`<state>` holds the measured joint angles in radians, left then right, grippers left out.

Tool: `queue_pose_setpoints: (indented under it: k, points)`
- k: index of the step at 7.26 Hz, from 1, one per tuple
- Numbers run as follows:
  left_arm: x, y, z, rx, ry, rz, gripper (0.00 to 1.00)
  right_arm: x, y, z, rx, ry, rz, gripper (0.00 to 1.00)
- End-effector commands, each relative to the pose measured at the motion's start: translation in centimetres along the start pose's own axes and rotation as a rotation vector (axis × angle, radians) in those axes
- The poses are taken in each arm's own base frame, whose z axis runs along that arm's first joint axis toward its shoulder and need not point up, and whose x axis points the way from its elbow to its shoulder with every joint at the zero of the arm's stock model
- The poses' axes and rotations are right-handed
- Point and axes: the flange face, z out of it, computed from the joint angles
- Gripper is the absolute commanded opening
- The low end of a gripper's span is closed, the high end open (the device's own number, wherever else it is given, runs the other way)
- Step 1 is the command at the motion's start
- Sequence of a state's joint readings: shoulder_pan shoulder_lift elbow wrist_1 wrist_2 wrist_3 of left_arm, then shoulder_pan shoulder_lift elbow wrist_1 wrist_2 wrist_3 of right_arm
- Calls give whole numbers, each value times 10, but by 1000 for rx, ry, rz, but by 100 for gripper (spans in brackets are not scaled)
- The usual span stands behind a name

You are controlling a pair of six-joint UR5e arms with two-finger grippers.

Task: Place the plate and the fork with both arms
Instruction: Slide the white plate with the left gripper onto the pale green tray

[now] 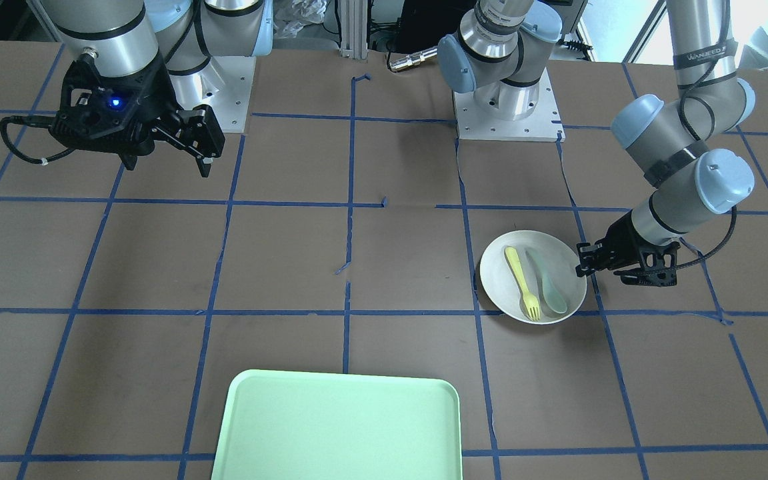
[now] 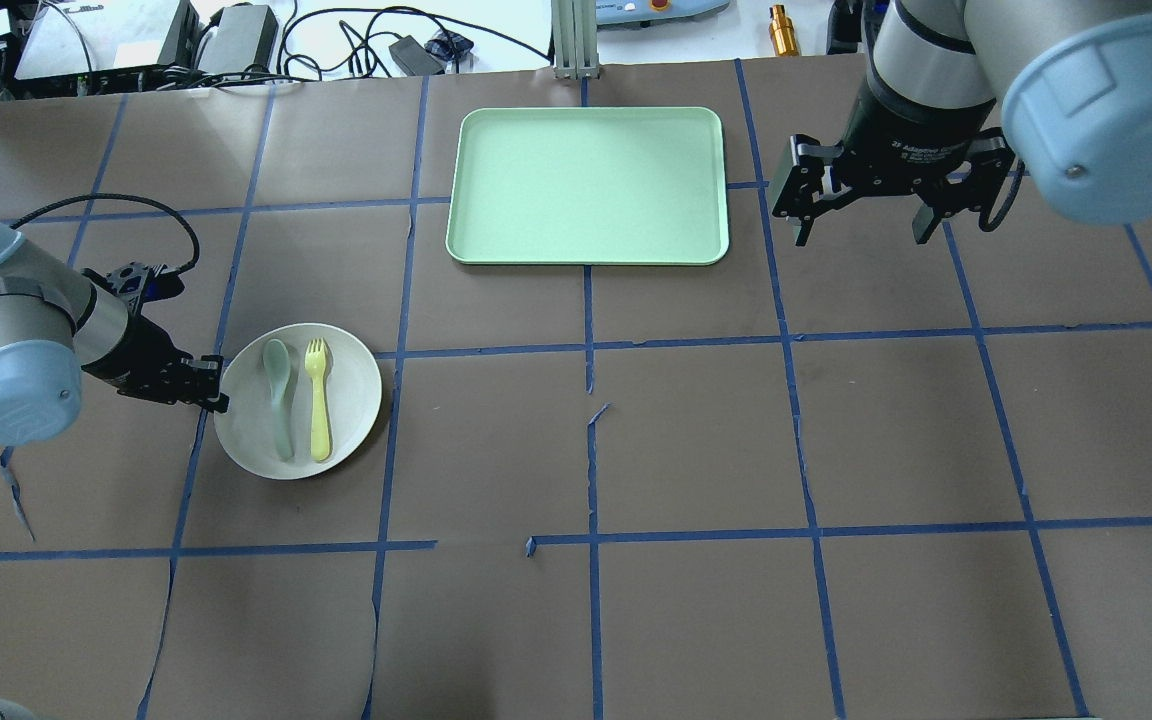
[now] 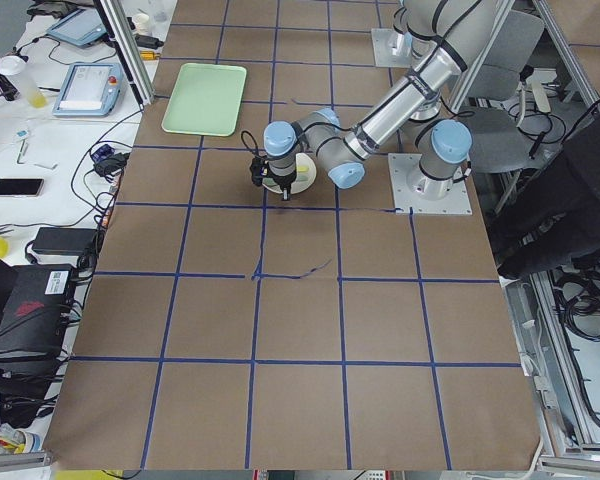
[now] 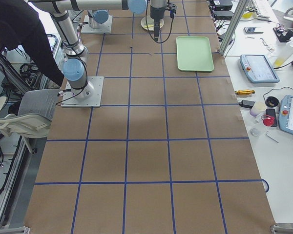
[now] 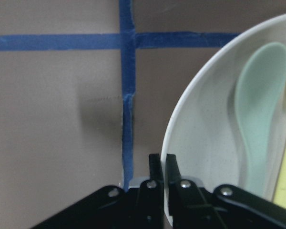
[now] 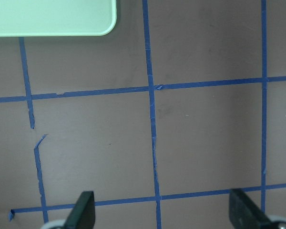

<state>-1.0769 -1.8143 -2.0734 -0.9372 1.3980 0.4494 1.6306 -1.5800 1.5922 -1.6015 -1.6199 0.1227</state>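
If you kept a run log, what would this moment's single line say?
left gripper: shut on plate rim | fork, spoon: lying in plate | right gripper: open, raised beside tray

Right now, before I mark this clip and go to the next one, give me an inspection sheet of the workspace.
Surface: brown paper table with a blue tape grid; tape torn in spots.
Job's things: plate held just above the table on the left arm's side; fork lying in it; green tray apart from both.
Clutter: grey-green spoon in the plate beside the fork.
Grippers: left gripper shut on the plate's rim; right gripper open, above the table beside the tray.
Cables: black cable looping off the left wrist; loose leads beyond the table.
Surroundings: person in dark clothes near the robot bases; pendant on the side bench.
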Motion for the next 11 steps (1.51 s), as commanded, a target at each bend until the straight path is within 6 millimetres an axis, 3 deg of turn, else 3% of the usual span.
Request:
queue_pose_setpoints:
  k: [1,2,4,5,7,11]
  points:
    - [9,-24,-14,56,81,-50,0,0,0,0,0,0,0,100]
    - [20,-38,-23,59,128,-71,0,0,0,0,0,0,0,100]
    - [79,-62,-21,41,150,0,0,0,0,0,0,-1,-2,100]
    - [122,-91,-28,41,187,22,0,-1,0,0,0,0,-2,100]
    - [160,-143,-30,23,187,87,0,-1,0,0,0,0,-2,100]
    - [252,-245,0,36,170,146,0,-1,0,1,-2,0,-2,100]
